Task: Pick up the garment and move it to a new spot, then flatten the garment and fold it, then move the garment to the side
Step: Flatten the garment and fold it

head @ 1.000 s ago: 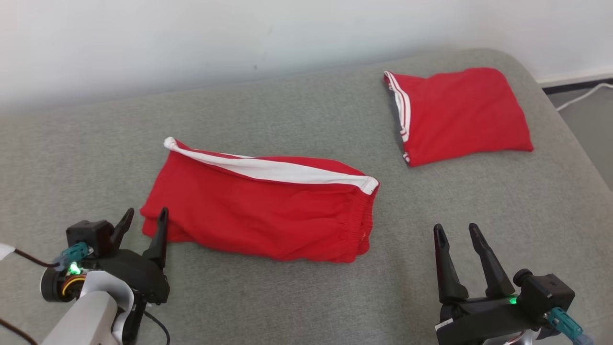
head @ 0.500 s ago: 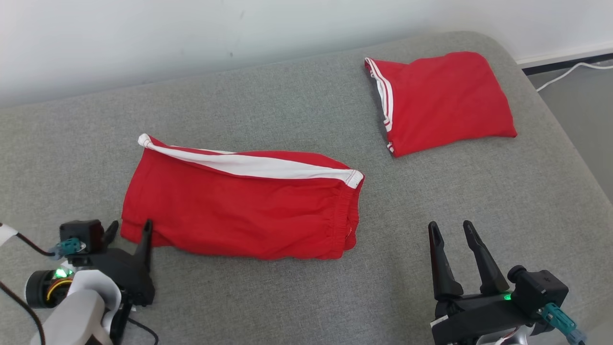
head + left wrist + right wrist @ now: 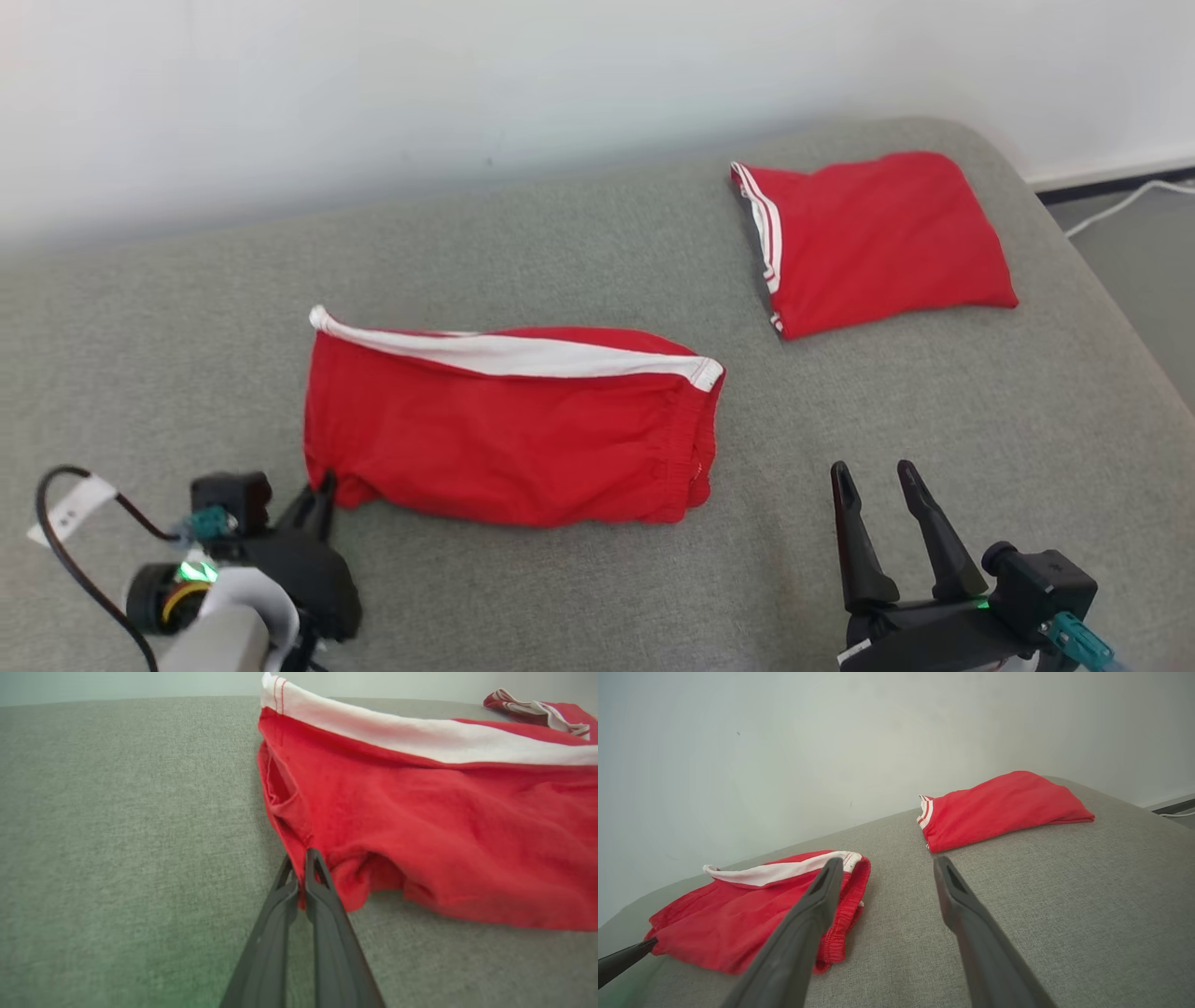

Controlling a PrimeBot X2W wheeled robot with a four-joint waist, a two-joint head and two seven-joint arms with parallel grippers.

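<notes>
The garment point(image 3: 504, 439) is a pair of red shorts with a broad white side stripe, lying folded lengthwise in the middle of the grey cushion point(image 3: 560, 243). My left gripper point(image 3: 322, 485) is shut on the garment's near left corner. In the left wrist view the two fingers point(image 3: 322, 896) pinch the red hem together at the gripper point(image 3: 303, 858), and the cloth point(image 3: 444, 835) bunches just beyond them. My right gripper point(image 3: 870, 471) stands open above the cushion, to the right of the elastic waistband, holding nothing. The right wrist view looks between its spread gripper point(image 3: 887, 863) at the garment point(image 3: 738, 914).
A second red garment point(image 3: 878, 243), folded with white-striped trim, lies at the cushion's far right corner point(image 3: 999, 807). A pale wall runs behind the cushion. The cushion's rounded right edge drops to the floor, where a white cable point(image 3: 1120, 201) lies.
My left gripper has moved onto the garment's near left corner and shut on it, bunching the cloth there. The head camera shifted meanwhile. My right gripper stays open.
</notes>
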